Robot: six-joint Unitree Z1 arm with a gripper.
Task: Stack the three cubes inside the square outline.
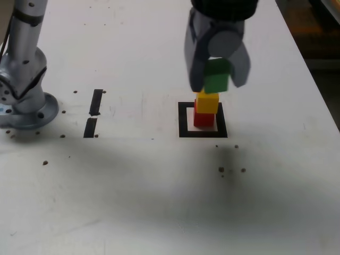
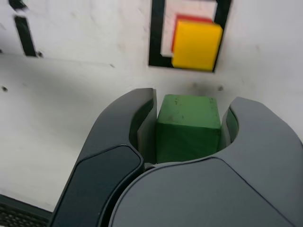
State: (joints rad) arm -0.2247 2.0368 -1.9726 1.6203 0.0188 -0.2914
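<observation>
- Broadly, the pale white table [image 1: 143, 186] fills most of the exterior view, flat and scattered with small dark specks (a little scuffed, too, with faint marks and a fine line running across it).
- At the exterior view's left edge stands a jointed grey metal structure [image 1: 31, 79], its round foot on the table.
- The gripper [image 1: 219, 85] hangs near the top of the exterior view, with its dark upper part cut off by the frame. It is grasping the green cube, whose sides are between its two curved grey fingers.
- The square outline [image 1: 183, 121], thick and black around a whitish centre, lies flat on the table, on the exterior view's right side of the two strips.
- Two short black strips [image 1: 96, 102] lie nearly end to end, between the metal structure and the outline.
- The cubes look much alike in size. The red cube [image 1: 204, 120] sits within the outline's pale centre, and the yellow cube [image 1: 207, 104] rests on top of it. The green cube [image 1: 215, 77] is up in the grip; the wrist view shows it apart from the yellow one, with small dark marks on its upper face.
</observation>
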